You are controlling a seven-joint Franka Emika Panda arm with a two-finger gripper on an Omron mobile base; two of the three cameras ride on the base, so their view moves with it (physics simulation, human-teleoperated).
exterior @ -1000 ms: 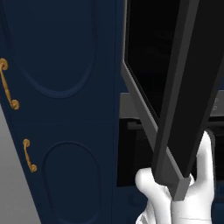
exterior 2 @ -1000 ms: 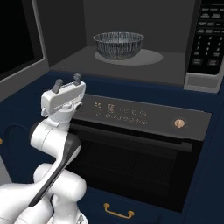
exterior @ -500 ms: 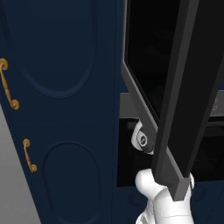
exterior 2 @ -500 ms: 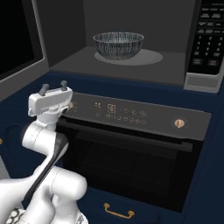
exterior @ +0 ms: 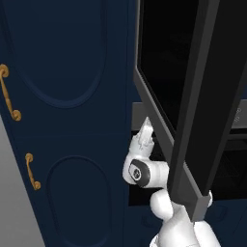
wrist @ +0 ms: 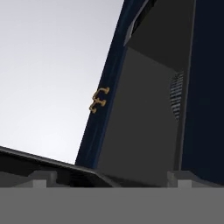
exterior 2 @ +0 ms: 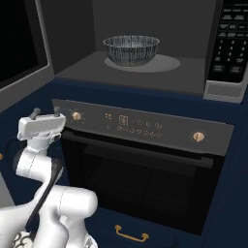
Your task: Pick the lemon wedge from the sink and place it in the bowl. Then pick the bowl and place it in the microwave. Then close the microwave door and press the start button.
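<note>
The bowl (exterior 2: 131,48) stands upright on the floor of the open microwave (exterior 2: 145,72). The lemon wedge is hidden from me and the sink is out of view. The microwave door (exterior 2: 19,53) hangs swung out to the left, and in the left base view I see its black glass (exterior: 169,62) at an angle. My gripper (exterior 2: 47,114) points upward, open and empty, below the door's lower edge and left of the oven panel. It stands low and well to the left of the bowl. My hand (exterior: 144,135) rises just under the door's frame. Both fingertips (wrist: 43,178) stand far apart.
Under the microwave sits an oven (exterior 2: 145,164) with brass knobs and a display strip. The microwave's keypad (exterior 2: 232,43) is at the right. Dark blue cabinet doors (exterior: 62,120) with brass handles (exterior: 9,94) stand to the left, and a drawer handle (exterior 2: 131,235) shows below.
My gripper has swung left and a little lower, away from the oven panel and toward the underside of the open door. Its jaws stay open. The bowl has not moved.
</note>
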